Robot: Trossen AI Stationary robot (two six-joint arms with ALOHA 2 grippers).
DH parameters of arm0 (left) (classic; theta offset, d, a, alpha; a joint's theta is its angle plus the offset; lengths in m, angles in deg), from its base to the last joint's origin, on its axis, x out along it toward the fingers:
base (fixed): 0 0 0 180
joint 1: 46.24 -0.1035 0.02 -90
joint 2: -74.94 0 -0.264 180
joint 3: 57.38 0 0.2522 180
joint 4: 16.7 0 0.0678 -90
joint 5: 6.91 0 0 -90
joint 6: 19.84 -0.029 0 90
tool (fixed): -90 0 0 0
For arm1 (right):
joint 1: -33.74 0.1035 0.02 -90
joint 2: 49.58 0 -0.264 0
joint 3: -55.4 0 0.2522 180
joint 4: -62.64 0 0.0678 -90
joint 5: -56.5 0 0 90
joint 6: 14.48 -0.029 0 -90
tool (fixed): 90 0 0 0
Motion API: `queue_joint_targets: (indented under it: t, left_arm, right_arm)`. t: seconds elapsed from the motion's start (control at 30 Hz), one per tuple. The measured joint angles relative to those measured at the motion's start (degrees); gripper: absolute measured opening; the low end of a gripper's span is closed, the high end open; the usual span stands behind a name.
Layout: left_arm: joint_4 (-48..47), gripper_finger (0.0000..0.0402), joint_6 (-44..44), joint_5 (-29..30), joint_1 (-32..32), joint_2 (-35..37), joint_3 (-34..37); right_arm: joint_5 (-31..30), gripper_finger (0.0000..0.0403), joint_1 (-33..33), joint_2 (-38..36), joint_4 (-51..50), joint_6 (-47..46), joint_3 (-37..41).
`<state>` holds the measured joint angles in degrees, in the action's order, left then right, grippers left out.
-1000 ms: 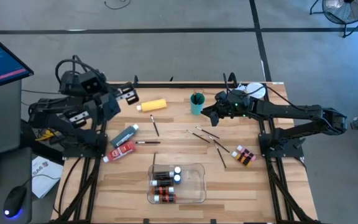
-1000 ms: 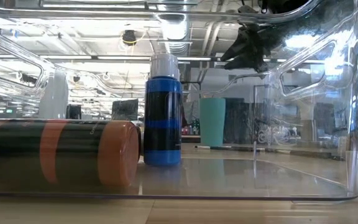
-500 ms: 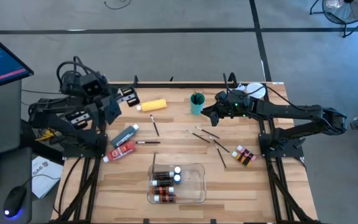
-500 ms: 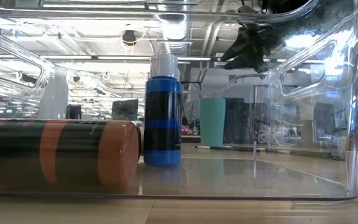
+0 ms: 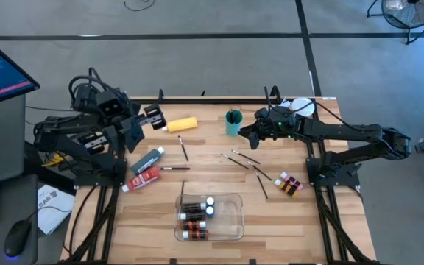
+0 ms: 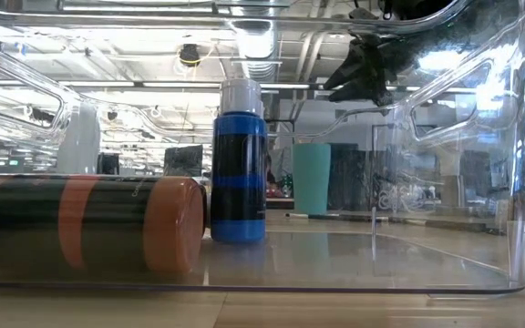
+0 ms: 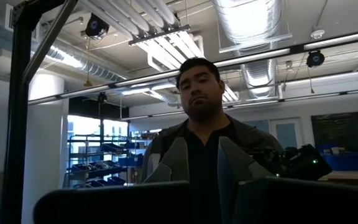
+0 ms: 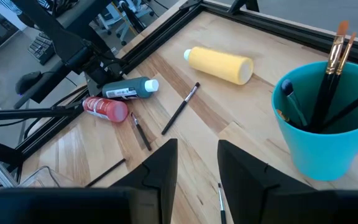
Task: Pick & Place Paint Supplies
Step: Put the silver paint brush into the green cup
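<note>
Thin paint brushes lie scattered on the wooden table. A yellow bottle lies on its side at the far edge. A grey tube and a red tube lie at the left. Small bottles lie at the right. The teal cup stands upright with brushes in it. My right gripper hovers open beside the cup, above the brushes, with nothing between its fingers. My left gripper is raised over the table's far left corner, shut and tipped upward.
The clear tray at the near middle holds several small bottles; several lie flat and a blue one stands upright. A white roll sits at the far right corner. A person stands in view of my left wrist camera.
My left gripper has turned a little at the wrist, its tip swinging slightly toward the near edge. Nothing on the table has moved.
</note>
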<state>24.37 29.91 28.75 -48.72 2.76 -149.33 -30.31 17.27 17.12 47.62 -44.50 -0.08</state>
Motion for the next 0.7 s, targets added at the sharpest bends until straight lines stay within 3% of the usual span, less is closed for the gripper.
queue_joint_targets:
  t: [0.5,0.6,0.7]
  left_arm:
    - [-1.02,0.0,0.01,-1.23,-0.01,0.01,0.04]
    - [-7.15,0.0,-1.03,-1.38,-1.02,0.11,0.07]
    - [-20.12,0.0,-5.38,-0.96,-1.96,0.07,0.22]
  right_arm:
    - [0.0,0.0108,0.0,0.0,-0.02,0.0,0.0]
    - [0.0,0.0108,0.0,-0.01,-0.02,0.0,0.0]
    - [0.0,0.0108,-0.01,0.0,-0.02,0.0,0.0]
